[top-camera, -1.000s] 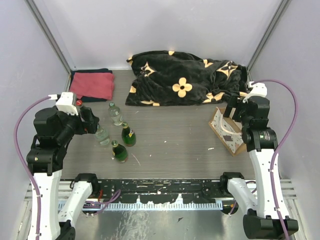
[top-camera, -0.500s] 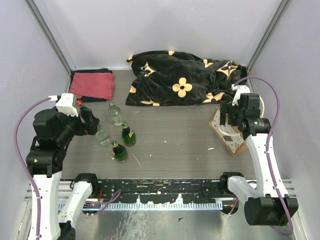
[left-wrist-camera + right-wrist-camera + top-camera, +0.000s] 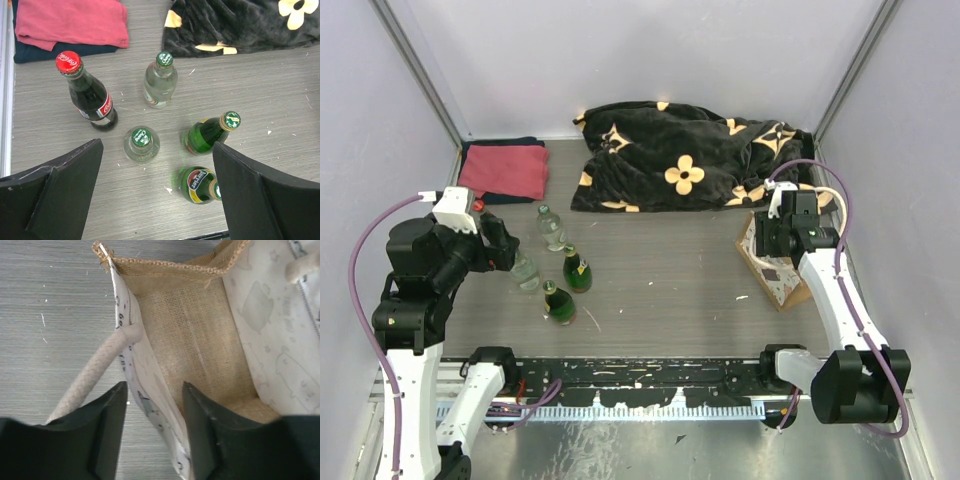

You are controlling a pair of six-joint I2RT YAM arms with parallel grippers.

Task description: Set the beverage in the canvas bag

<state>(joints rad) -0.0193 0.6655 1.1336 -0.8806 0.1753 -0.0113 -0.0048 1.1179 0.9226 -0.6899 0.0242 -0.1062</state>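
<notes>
left jaws: wide open, empty, above five bottles (image 3: 141, 140) standing on the surface (image 3: 280, 100), left side | right jaws: apart, astride one wall of the canvas bag (image 3: 195, 335), beside its rope handle (image 3: 95, 370) | bag: upright, right side, near the blanket (image 3: 690, 150), well apart from the bottles

The left arm (image 3: 415, 400) rises from its base at the near left, its elbow bent and its wrist reaching forward and tipped downward. The left gripper (image 3: 157, 147) has its jaws spread wide, the two dark fingers far apart. The right arm (image 3: 830, 290) leans from its base at the near right toward the far right, with its wrist pointing steeply down. The right gripper (image 3: 155, 390) has its jaws partway apart, with a clear gap between the fingers.
</notes>
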